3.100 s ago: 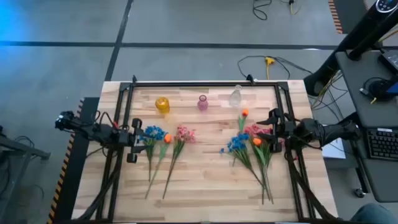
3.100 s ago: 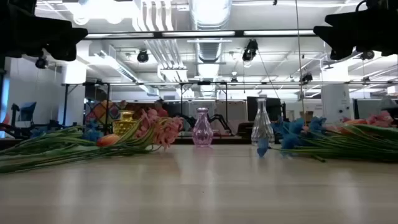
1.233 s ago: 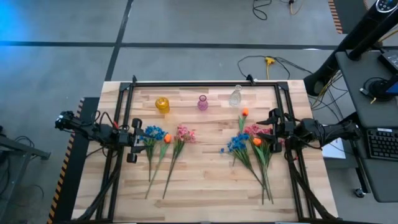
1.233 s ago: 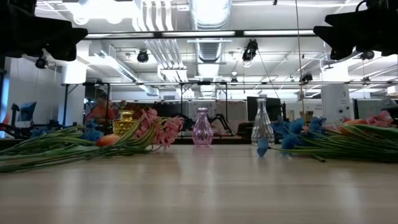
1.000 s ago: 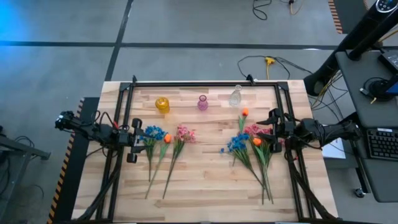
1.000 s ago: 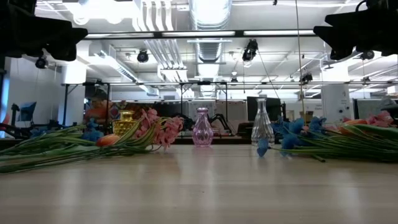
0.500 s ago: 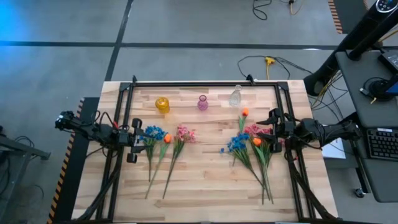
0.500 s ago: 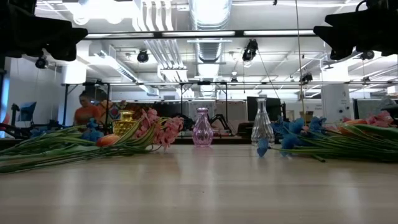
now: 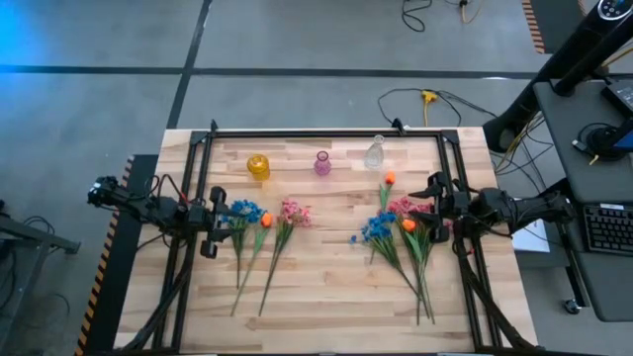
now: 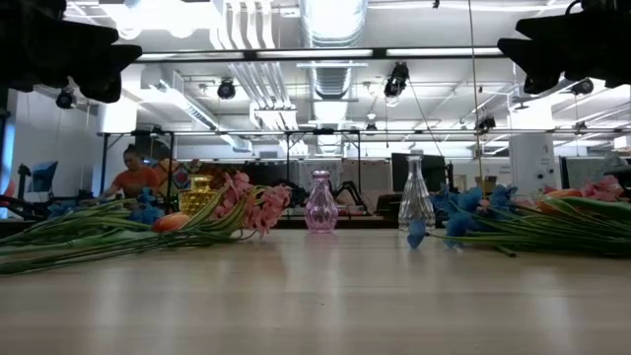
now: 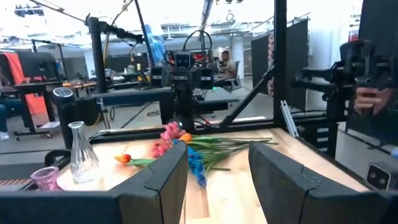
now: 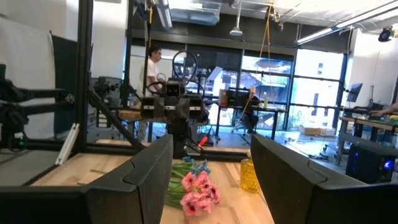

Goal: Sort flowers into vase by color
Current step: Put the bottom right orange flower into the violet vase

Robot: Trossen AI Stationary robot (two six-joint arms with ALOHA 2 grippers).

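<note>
Pale butcher-block wood fills my overhead view, and I read the table (image 9: 326, 297) from left to right. My left gripper (image 9: 212, 222) hangs at the left edge, level with the near bunch; its dark fingers (image 11: 163, 174) stand parted with nothing between them. Just beside it lies the left bunch of flowers (image 9: 259, 229): blue clustered blooms (image 9: 243, 211), one small orange bud (image 9: 266, 221) and a pink blossom spray (image 9: 295, 212), their green stems running toward me. Along the far edge stand three small vases: an amber glass vase (image 9: 258, 166), a pink glass vase (image 9: 322, 163) and a clear glass vase (image 9: 375, 152), all upright and apart from one another, none holding a stem yet. The right bunch of flowers (image 9: 401, 237) lies near my right gripper (image 9: 435, 203), with blue, orange and pink heads mixed and stems crossing. That gripper's fingers (image 12: 144, 171) are also spread wide and hold nothing. A person in an orange top (image 10: 130, 176) shows in the room beyond.

My worries: the crossed stems on the right could drag neighbours along if I pinch one carelessly, and the narrow-necked vases look light enough to tip if a stem end catches the rim instead of entering cleanly.
</note>
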